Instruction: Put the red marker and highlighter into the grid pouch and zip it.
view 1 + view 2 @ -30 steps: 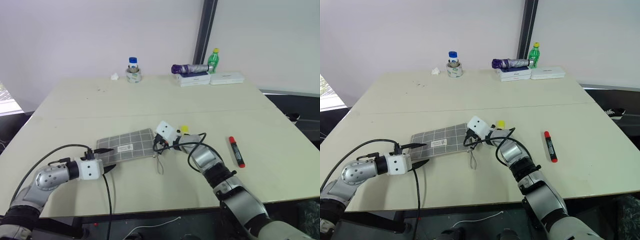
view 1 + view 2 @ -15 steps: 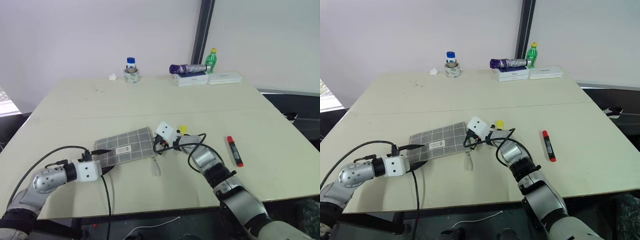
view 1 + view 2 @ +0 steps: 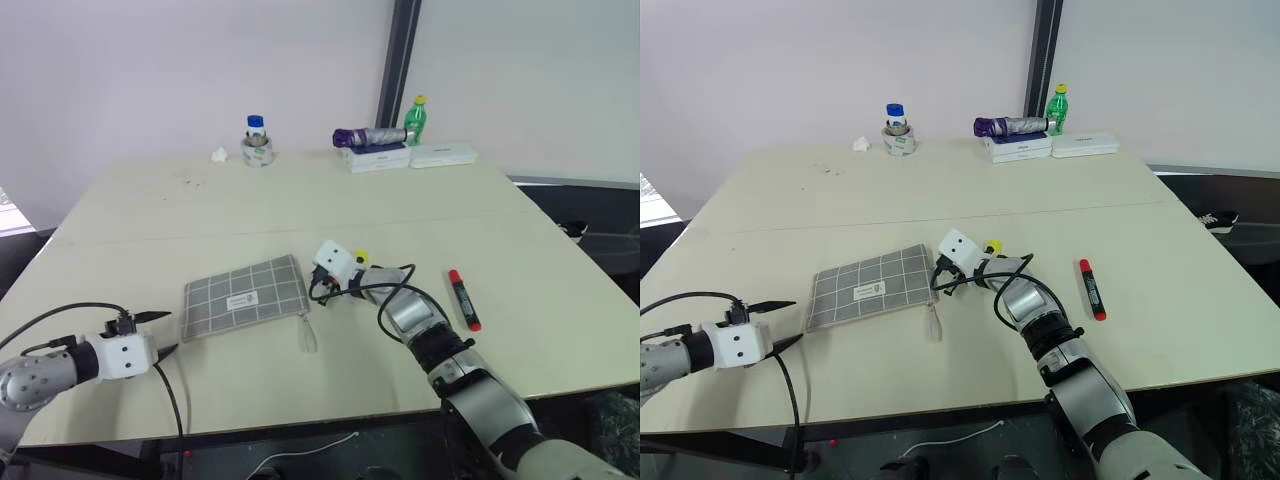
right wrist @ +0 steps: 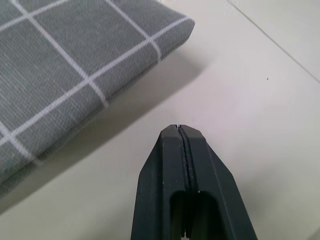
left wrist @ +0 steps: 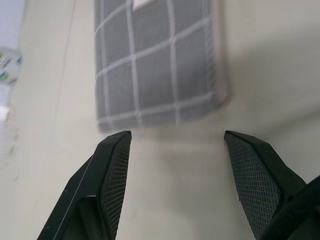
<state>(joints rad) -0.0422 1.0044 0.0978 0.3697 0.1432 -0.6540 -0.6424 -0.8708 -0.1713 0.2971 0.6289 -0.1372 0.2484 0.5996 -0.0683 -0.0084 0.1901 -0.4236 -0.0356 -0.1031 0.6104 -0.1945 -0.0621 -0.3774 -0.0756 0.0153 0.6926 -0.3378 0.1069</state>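
Note:
The grid pouch [image 3: 245,297] lies flat on the table, its cord pull [image 3: 308,335] trailing toward the near edge. My left gripper [image 3: 160,333] hangs open a short way left of the pouch, nothing between its fingers [image 5: 114,165]; the pouch's end [image 5: 155,65] shows just beyond them. My right gripper [image 3: 315,288] is shut, its tip [image 4: 182,131] over bare table beside the pouch's right corner [image 4: 60,55]. The yellow highlighter [image 3: 361,257] peeks out behind the right wrist. The red marker [image 3: 463,299] lies on the table to the right of that arm.
Along the far edge stand a blue-capped bottle on a tape roll [image 3: 256,142], a crumpled white scrap [image 3: 219,155], a purple folded umbrella [image 3: 368,137] on white boxes [image 3: 440,155], and a green bottle [image 3: 415,120]. The table's near edge [image 3: 300,425] runs below both arms.
My left gripper has drawn back from the pouch's left end, moving left and staying open. The pouch stays flat. The right arm has not moved.

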